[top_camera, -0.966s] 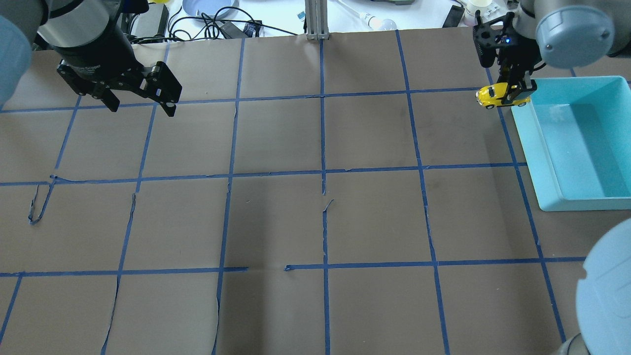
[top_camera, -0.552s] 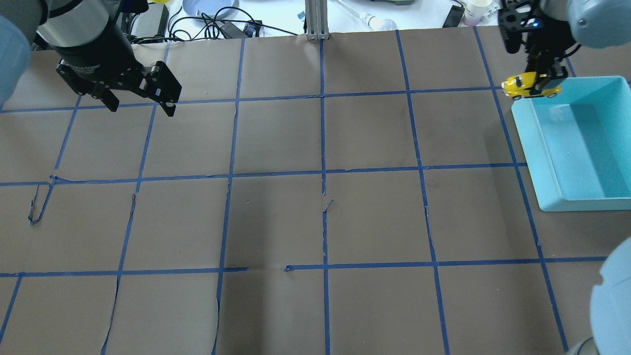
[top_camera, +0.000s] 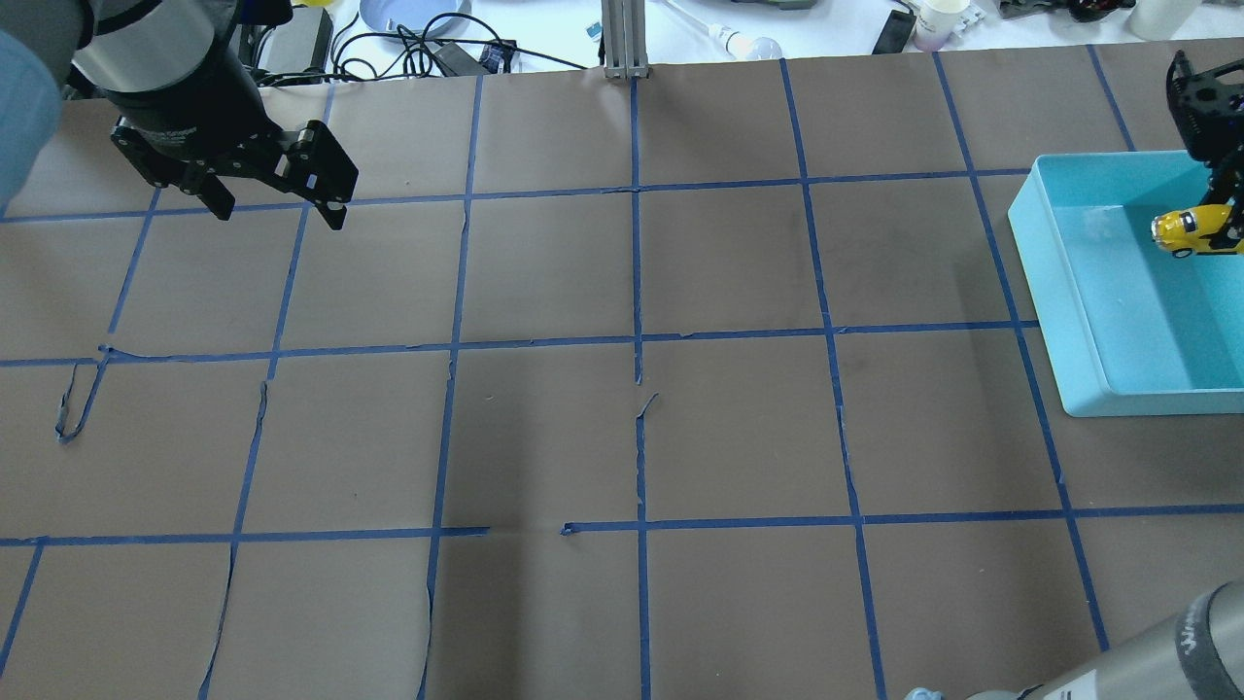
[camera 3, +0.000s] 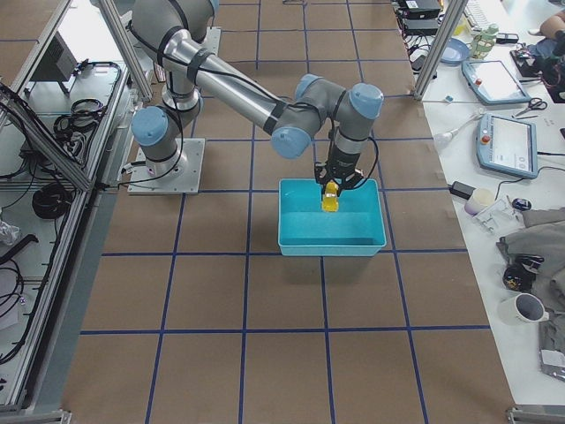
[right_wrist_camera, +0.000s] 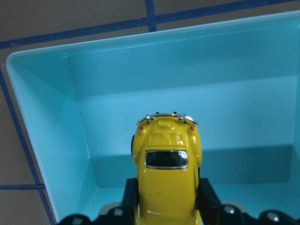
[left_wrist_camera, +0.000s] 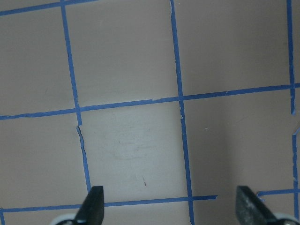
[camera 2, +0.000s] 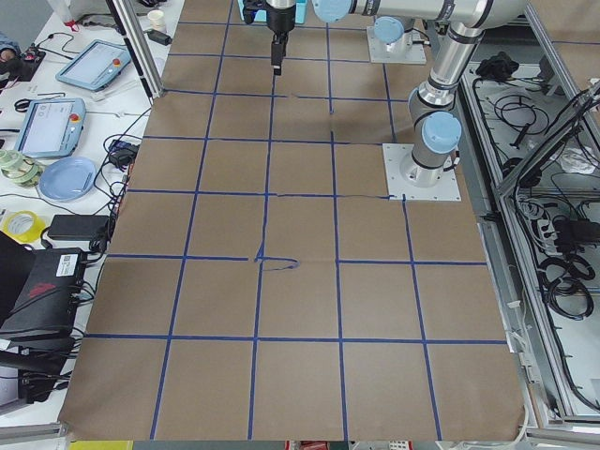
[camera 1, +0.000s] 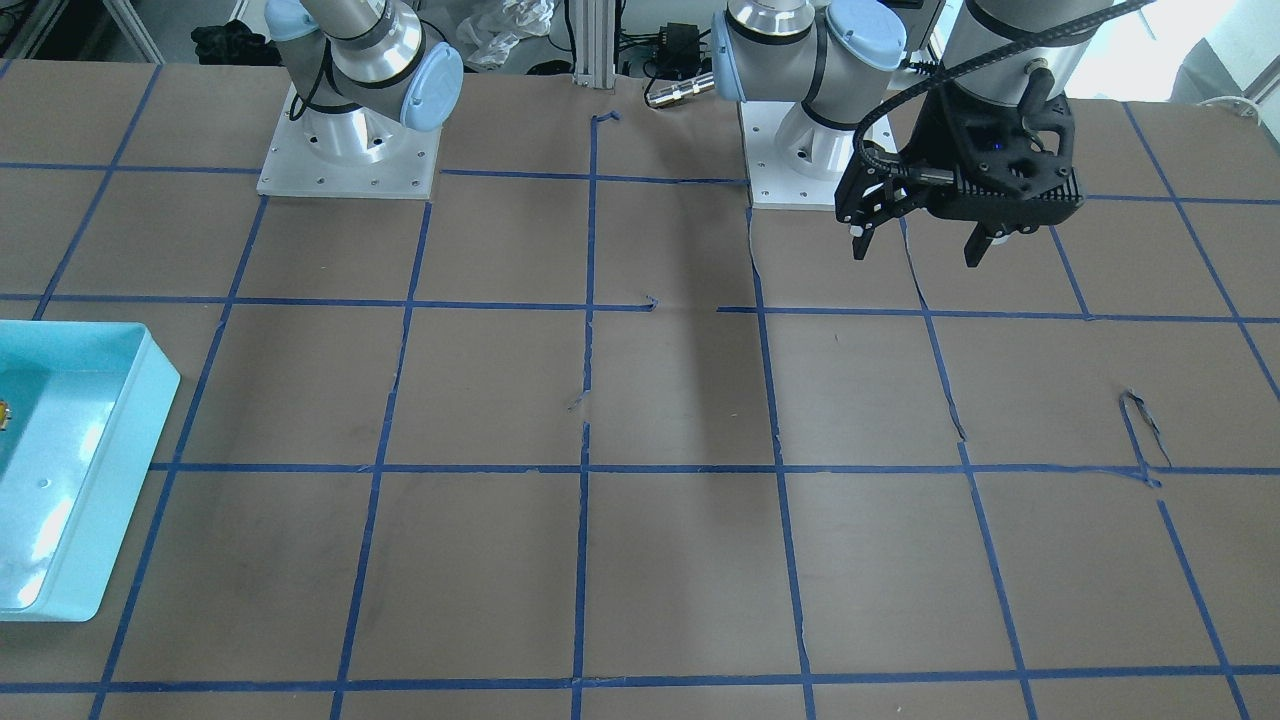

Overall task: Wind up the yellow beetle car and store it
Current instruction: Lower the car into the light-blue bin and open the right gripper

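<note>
right hand (right_wrist_camera: 168,199) pinches car (right_wrist_camera: 165,140) over bin (right_wrist_camera: 44,122) — poised to store it | left hand (top_camera: 280,212) spread, parked aside

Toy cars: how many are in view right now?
1. The car is held in the right gripper, over the bin. No other shows in any view.

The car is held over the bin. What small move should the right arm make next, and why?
Probably lower it a little, then open. The right gripper is shut on the car, which hangs above the walls of the bin, so a release from this height might make it bounce or roll.
</note>
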Tool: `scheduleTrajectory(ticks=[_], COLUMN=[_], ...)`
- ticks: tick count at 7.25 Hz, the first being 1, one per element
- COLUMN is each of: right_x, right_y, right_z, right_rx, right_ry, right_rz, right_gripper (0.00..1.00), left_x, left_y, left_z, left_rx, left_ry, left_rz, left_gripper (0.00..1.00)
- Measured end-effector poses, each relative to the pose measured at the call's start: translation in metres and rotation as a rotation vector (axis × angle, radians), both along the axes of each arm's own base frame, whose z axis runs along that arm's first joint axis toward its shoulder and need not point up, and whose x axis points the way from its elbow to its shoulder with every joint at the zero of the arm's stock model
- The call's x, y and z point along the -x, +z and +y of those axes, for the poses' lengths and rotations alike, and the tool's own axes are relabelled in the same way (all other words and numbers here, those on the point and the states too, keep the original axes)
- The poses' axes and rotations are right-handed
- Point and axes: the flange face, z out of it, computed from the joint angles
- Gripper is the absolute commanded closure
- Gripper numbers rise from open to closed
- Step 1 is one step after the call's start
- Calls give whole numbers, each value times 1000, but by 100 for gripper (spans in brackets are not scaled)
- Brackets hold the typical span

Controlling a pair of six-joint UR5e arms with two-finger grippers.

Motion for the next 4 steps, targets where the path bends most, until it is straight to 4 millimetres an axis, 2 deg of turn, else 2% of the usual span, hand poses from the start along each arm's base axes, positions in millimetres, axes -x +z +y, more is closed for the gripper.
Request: scheduleTrajectory(ticks=[3,4], right_x=[17,19], right_y=[-64,-81], right_z=[-14,-17], right_rx=[-15,-31], right_ry=[-13,-16], right_rz=[-9,-19], right_gripper=[100,90], left_x=[0,0], left_y=[0,0], left_z=[0,0], left_rx=[0,0], left_ry=[0,0], left_rz=[0,0], left_gripper=[0,0])
